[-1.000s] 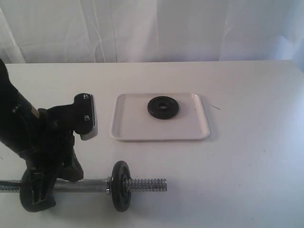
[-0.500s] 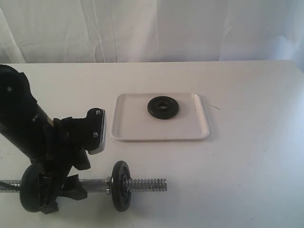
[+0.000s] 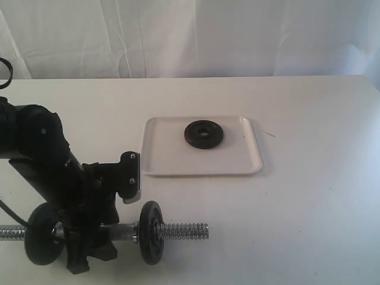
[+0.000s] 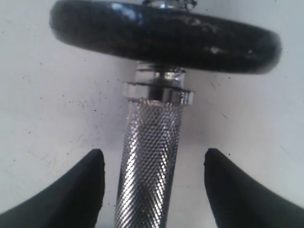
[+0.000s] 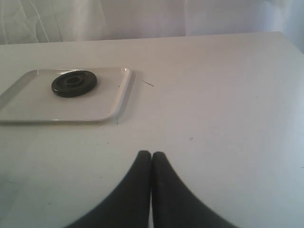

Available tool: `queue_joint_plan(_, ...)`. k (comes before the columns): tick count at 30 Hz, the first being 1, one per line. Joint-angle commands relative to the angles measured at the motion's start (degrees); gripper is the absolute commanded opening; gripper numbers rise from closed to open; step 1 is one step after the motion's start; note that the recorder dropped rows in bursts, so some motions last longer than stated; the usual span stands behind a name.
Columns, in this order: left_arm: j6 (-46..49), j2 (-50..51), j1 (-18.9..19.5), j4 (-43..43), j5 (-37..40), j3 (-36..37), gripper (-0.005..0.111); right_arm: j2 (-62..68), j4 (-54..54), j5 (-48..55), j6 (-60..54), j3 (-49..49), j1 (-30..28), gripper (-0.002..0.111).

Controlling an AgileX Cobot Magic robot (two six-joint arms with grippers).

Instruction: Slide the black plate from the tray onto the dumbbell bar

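Note:
One black plate lies flat on the white tray at mid-table; the right wrist view shows the same plate and tray. The chrome dumbbell bar lies along the table's front with two more black plates on it, one by its threaded right end and one near the left. My left gripper is open, its fingers on either side of the bar's knurled middle without touching it, just behind a plate. My right gripper is shut and empty over bare table.
The left arm leans over the bar at the front left. White curtains hang behind the table's far edge. The table's right edge shows at the far right.
The left arm has swung down and to the right along the bar, bringing its gripper low over the bar's middle. Tray, plate and bar have not moved.

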Motion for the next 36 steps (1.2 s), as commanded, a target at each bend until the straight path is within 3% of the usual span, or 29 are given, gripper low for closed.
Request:
queue_joint_plan(1,0.02,1.1,-0.42,-1.01,1.02,0.35,0.064,-0.36,0.07,-0.22,-0.11,0.03,0.11,0.0)
queue_joint_plan(12,0.02,1.12,-0.42,-1.49,0.34,0.99,0.064,-0.36,0.07,-0.22,-0.11,0.03,0.11,0.0)
queue_joint_plan(21,0.02,1.12,-0.42,-1.49,0.33,1.09,0.05,-0.36,0.07,-0.22,-0.11,0.03,0.11,0.0)
queue_joint_plan(24,0.02,1.12,-0.42,-1.49,0.92,1.09,0.042,-0.36,0.07,-0.22,-0.11,0.03,0.11,0.0)
queue_joint_plan(32,0.02,1.12,-0.42,-1.49,0.92,0.98,0.002,-0.36,0.07,-0.22,-0.11,0.03,0.11,0.0)
queue_joint_plan(36,0.02,1.0,-0.42,-1.71,1.07,0.79,0.0,-0.36,0.07,-0.22,-0.11,0.03,0.11,0.0)
